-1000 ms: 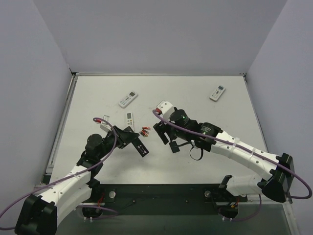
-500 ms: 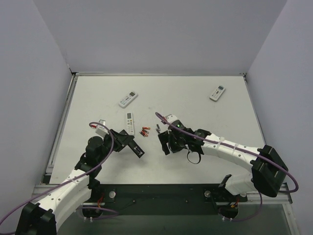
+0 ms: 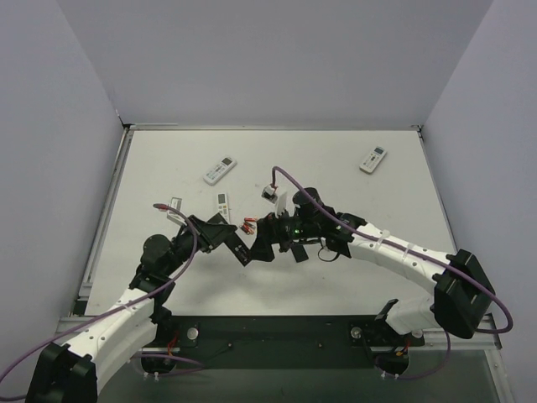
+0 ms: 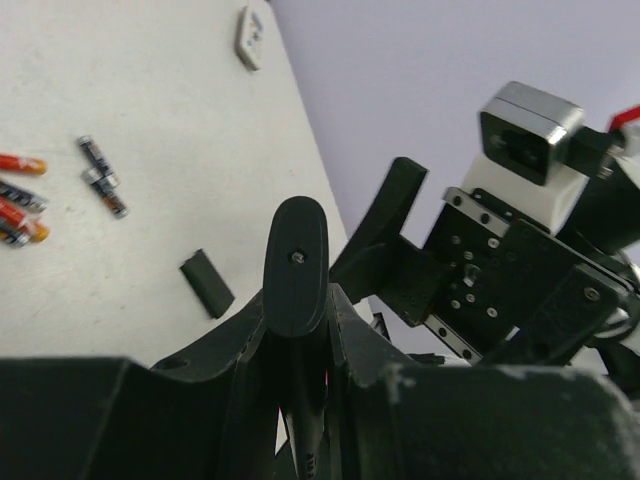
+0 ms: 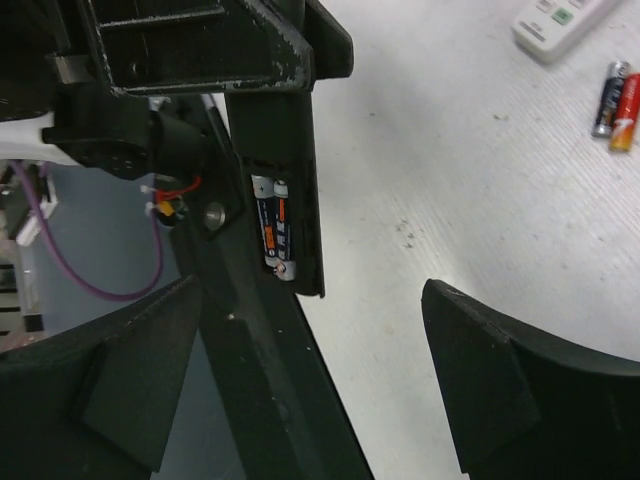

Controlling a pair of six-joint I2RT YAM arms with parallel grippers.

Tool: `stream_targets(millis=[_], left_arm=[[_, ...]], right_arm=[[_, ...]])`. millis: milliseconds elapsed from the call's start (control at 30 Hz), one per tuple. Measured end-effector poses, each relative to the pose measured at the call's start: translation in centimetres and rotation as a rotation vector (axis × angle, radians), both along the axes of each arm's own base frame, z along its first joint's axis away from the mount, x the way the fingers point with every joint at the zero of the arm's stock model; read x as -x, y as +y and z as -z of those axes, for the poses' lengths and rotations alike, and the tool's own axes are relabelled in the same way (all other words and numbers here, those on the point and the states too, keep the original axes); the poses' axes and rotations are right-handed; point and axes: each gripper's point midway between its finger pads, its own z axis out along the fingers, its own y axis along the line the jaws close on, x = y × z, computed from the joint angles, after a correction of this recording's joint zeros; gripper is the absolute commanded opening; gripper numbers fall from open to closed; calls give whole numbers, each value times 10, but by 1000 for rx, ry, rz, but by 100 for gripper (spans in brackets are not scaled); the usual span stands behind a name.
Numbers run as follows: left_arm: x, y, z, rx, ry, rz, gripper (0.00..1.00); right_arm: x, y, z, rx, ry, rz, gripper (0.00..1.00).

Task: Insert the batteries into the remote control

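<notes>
arm bases: black mounts on the dark strip at the near edge. White shells, black joints, a purple cable (image 3: 23,357) on each arm.
left pincer (image 4: 298,325): clamped together on the black remote (image 5: 285,150), which it holds tilted above the desk (image 3: 336,176).
black remote: long, slim, matte black plastic with a rounded end. The back compartment is open and faces the right wrist camera.
seated batteries (image 5: 273,222): two lie side by side lengthwise in that compartment. Red-and-black sleeves, bare metal ends.
right pincer (image 5: 315,330): fingers wide apart with nothing between them. Points at the black remote from close by; cannot tell if it touches.
loose batteries (image 3: 247,225): small cluster lying flat on the desk, just beyond the two pincers.
battery types: red-and-black ones (image 4: 18,215) lie side by side. A dark grey pair (image 4: 101,177) sits a little apart from them.
black plate (image 4: 207,283): small flat rectangle on the desk, near the grey pair.
white remotes: nearest one (image 3: 222,204) is just beside the cluster. A second (image 3: 220,170) sits further back on the left, and a third (image 3: 373,159) far right. All are glossy plastic with light display windows.
writing: print on the batteries and remote buttons is too small to read.
desk: pale off-white top, matte and lightly speckled, with a metal rail on the left edge.
room: plain lilac-grey walls (image 3: 268,59) on three sides.
</notes>
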Motion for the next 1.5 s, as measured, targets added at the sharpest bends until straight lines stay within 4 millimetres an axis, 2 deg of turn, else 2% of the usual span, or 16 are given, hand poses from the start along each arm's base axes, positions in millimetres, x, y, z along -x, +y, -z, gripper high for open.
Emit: stream_targets(millis=[233, 367, 500, 833, 1033, 1100, 1133, 1200, 1233, 1300, 1333, 1433, 1500], left_arm=[[11, -10, -58, 96, -177, 93, 0], [17, -13, -80, 136, -240, 125, 0], [20, -13, -89, 166, -258, 136, 0], [19, -14, -93, 197, -256, 145, 0], [21, -14, -98, 207, -280, 149, 0], [22, -14, -100, 210, -290, 151, 0], [22, -14, -101, 213, -294, 151, 0], [22, -14, -102, 213, -295, 153, 0], [22, -14, -101, 213, -295, 154, 0], [23, -14, -101, 215, -292, 156, 0], [23, -14, -101, 215, -292, 157, 0], [23, -14, -98, 199, -291, 154, 0], [22, -13, -94, 180, -283, 141, 0]], right_arm=[[6, 11, -30, -153, 55, -83, 71], [14, 17, -39, -208, 79, -141, 61], [20, 20, -41, -228, 104, -185, 52], [30, 22, -49, -265, 130, -253, 18], [33, 24, -55, -279, 139, -274, 5], [33, 24, -57, -282, 139, -278, 6], [33, 24, -58, -283, 139, -279, 16], [34, 24, -58, -282, 142, -280, 32], [33, 24, -58, -281, 142, -278, 43], [31, 24, -55, -270, 139, -263, 53], [29, 23, -54, -262, 135, -254, 62], [25, 21, -48, -230, 123, -230, 72], [23, 17, -46, -208, 106, -213, 75]])
